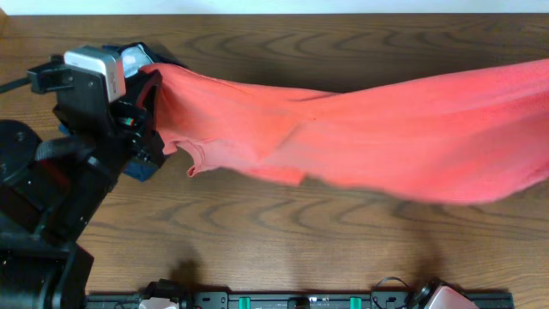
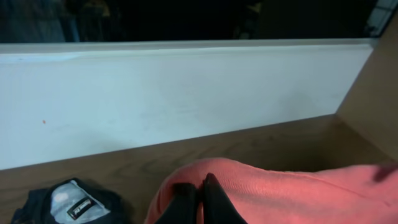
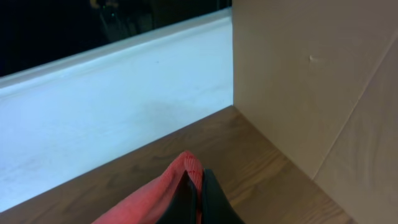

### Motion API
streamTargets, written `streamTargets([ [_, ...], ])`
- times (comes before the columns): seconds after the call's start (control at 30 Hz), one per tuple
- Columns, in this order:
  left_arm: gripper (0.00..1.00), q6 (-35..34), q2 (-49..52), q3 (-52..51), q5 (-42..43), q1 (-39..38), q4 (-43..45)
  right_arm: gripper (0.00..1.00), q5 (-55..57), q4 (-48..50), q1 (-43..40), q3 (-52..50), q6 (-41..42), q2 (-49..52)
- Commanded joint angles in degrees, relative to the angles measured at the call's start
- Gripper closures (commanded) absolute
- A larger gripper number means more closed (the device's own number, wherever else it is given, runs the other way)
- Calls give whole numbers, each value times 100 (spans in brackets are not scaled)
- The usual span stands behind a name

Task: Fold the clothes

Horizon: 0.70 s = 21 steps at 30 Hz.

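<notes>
Shirt is strung out sideways over the table, long axis running left to right. It looks lifted rather than lying flat, since there's a soft shadow on the wood under it.

Starting at the left, the left gripper is clamped on the shirt's left end, toward the back-left of the table. Its wrist view shows the two fingers pressed together with red cloth bunched around them, so that's a real pinch. A dark garment sits on the table just below and left of that gripper. A sleeve droops just right of it.

From there the cloth widens and runs off the right edge of the overhead view. The right gripper doesn't show from overhead, but its wrist view has the fingers closed tight on a folded red edge, near the back-right corner by the side wall.

So each arm has one end. The shirt lies to the right of the left gripper and to the left of the right one, spanning between them. My guess is the next move is laying it flat, and that hinges on both ends coming down together with the span taut, otherwise the middle sags and wrinkles. No lettering is visible, so I can't tell which face is up.
</notes>
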Motion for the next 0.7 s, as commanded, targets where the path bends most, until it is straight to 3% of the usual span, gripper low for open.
streamTargets([
  [0.0, 94, -184, 442, 28, -232, 20, 52, 99, -11, -70, -59, 20, 173, 435],
  [0.23, 94, -330, 1851, 28, 256, 17, 37, 99, -48, -323, 197, 20, 42, 1523],
  [0.4, 94, -332, 3252, 28, 597, 17, 699, 99, -50, -199, 586, 20, -85, 2568],
  [0.53, 94, -846, 4146, 31, 592, 63, 2627, 99, -48, 861, 914, 22, 566, 3259],
  [0.67, 94, -2184, 4297, 74, 592, 258, 5598, 99, -367, 2337, 960, 149, 1547, 3246],
])
